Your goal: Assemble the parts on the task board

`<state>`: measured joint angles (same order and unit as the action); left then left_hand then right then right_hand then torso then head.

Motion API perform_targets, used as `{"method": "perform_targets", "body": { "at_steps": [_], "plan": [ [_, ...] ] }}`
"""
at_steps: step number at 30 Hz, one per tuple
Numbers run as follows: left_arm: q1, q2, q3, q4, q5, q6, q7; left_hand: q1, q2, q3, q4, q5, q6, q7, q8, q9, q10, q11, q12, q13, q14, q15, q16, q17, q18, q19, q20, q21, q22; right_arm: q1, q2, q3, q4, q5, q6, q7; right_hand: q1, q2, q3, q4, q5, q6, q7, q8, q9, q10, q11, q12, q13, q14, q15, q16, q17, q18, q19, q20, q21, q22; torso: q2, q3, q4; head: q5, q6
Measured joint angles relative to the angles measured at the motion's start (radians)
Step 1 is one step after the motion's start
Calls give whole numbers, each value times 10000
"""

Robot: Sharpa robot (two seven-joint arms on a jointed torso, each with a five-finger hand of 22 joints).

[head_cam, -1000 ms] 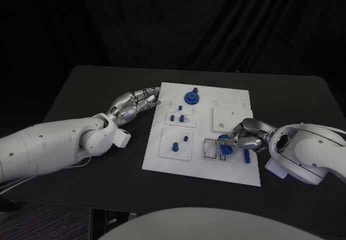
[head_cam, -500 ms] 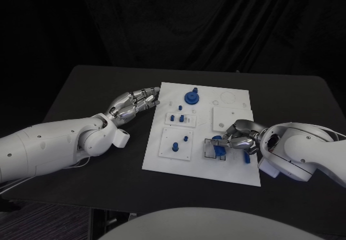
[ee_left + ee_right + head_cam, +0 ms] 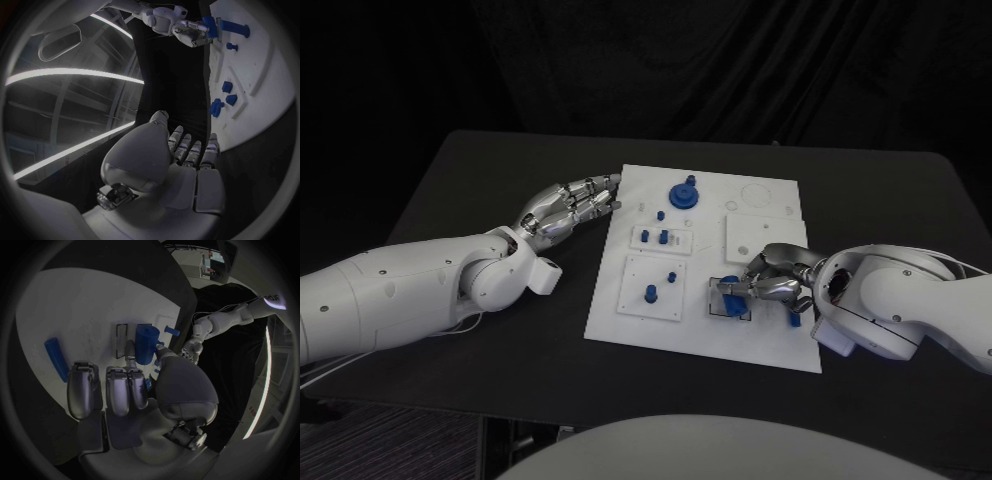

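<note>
The white task board [image 3: 639, 318] lies in the middle of the black table. My right hand [image 3: 773, 280] pinches a short blue cylinder [image 3: 733, 293] between thumb and finger, low over a rectangular slot frame [image 3: 718, 300] near the board's front. The right wrist view shows this cylinder [image 3: 147, 342] beside the frame [image 3: 121, 340], and a blue rod [image 3: 56, 359] lying loose on the board. My left hand [image 3: 571, 208] sits at the board's left edge, holding nothing, its fingers [image 3: 190, 150] reaching toward the edge.
A blue knob-shaped part [image 3: 685, 192] stands at the board's far side. Small blue pegs [image 3: 665, 237] and another peg [image 3: 653, 293] stand in square insets on the left half. The loose blue rod [image 3: 795, 318] lies just on the near side of my right hand.
My right hand has moved left and slightly toward the front with the blue cylinder, ending over the slot frame. The left arm has stayed still.
</note>
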<state>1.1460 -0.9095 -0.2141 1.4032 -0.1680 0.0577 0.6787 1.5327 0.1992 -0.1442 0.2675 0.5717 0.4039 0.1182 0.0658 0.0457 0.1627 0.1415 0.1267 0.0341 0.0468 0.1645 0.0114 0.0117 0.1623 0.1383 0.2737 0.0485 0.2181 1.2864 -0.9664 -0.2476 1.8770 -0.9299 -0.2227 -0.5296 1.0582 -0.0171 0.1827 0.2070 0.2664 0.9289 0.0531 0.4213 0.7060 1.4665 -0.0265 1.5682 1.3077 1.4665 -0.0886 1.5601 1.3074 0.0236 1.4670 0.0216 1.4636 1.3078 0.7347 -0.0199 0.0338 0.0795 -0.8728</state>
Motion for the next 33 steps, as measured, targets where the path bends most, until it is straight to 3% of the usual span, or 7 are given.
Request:
{"method": "perform_targets", "body": {
  "at_steps": [9,13,24,30,33],
  "plan": [
    [-7,47,0,-20,0,23,0,0,0,0,0,0,0,0,0,0,0,0,0,-1,0,0,0,-1,0,0,0,0,-1,0,50,2,-50,18,270,-50,-699,-93,-405,459,12,-132,50,-50,36,0,72,0,0,-5,60,0,0,1,-1,72,-52,-1,3,-1,-15,35,0],
    [-14,51,0,-33,0,36,0,0,0,0,0,0,0,0,0,0,0,0,0,-2,0,0,0,-1,0,0,0,0,-1,-1,51,2,-71,21,328,-49,-1148,-111,-820,802,-664,-237,86,-50,36,0,72,0,-1,-5,60,-38,0,1,-1,72,-137,-1,3,5,-15,35,0],
    [-28,60,0,-38,0,71,0,0,0,0,0,0,0,0,0,0,0,-1,0,-3,38,38,0,-2,0,-1,-1,0,-2,-1,48,2,-84,29,348,-4,-1546,80,-1702,834,-1632,-399,105,-50,-66,-1,141,0,-1,-6,130,-38,0,1,-1,144,-243,-2,-3,10,-20,48,0],
    [-38,51,0,-38,0,83,0,0,0,0,0,0,0,0,0,0,0,0,0,-3,38,38,0,-2,0,-1,-1,0,-2,-1,-45,2,-65,24,294,115,-1576,110,-1784,838,-1669,-451,123,-50,-68,-1,141,0,-2,-6,130,-38,0,0,-2,144,-243,-3,-7,10,-21,76,0],
    [-41,49,0,-36,0,88,0,0,0,0,0,0,0,0,0,0,0,0,0,-3,38,37,0,-2,0,-1,-1,0,-2,-1,-127,0,-2,-47,218,254,-1498,173,-1871,753,-1558,-447,119,128,-59,-1,141,0,-2,-6,130,-38,0,0,-1,144,-243,-3,-6,11,-21,84,0]
  ]
}}
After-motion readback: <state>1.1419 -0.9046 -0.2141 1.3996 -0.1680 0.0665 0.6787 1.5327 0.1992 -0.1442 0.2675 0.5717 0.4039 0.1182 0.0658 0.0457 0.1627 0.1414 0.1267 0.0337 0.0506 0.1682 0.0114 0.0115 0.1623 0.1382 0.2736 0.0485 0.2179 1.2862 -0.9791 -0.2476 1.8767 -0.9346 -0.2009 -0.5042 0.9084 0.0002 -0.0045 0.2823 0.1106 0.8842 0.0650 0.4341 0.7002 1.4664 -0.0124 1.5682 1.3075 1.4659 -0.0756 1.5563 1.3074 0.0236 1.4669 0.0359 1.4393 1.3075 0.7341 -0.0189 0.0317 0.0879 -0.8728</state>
